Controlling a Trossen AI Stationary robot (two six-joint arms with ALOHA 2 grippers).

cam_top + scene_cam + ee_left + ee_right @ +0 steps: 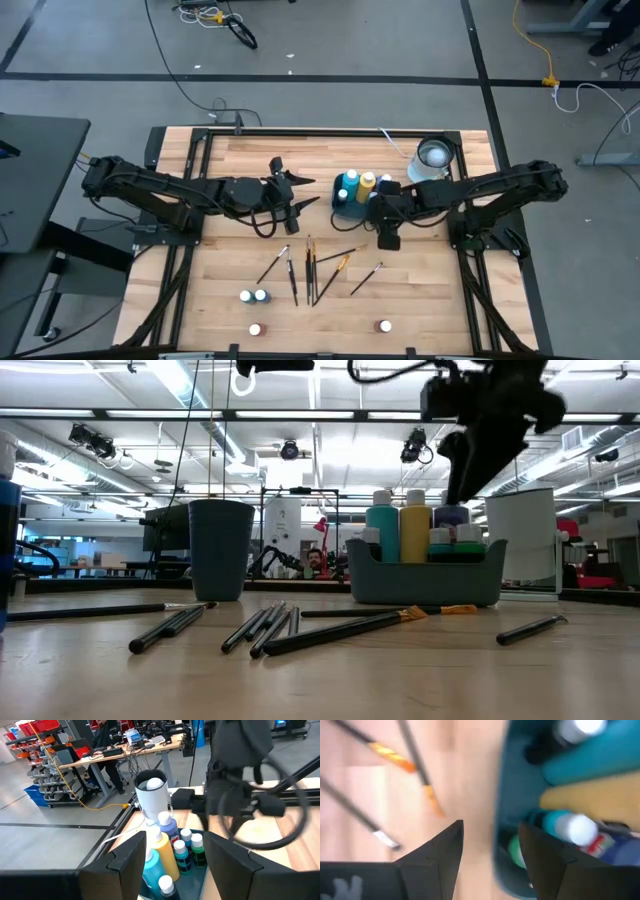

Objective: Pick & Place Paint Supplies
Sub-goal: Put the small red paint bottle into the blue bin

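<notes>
A dark teal caddy (343, 209) (425, 582) stands on the table's far middle. It holds upright white-capped paint bottles, among them a teal one (347, 185) (383, 525) and a yellow one (367, 183) (165, 855). Several dark-handled brushes (310, 265) (300, 628) lie flat nearer the front. Loose bottles (253, 296) stand near the front edge. My left gripper (308, 190) (175, 865) is open, left of the caddy and facing it. My right gripper (386, 238) (468, 495) (492, 855) is open and points down above the caddy's near rim (502, 795).
A white cup (433, 158) (525, 545) stands right of the caddy, toward the far right corner. A dark cup (220, 550) stands left of the caddy in the low view. Two more bottles (255, 329) (385, 326) stand at the near edge. Bare wood lies at both sides.
</notes>
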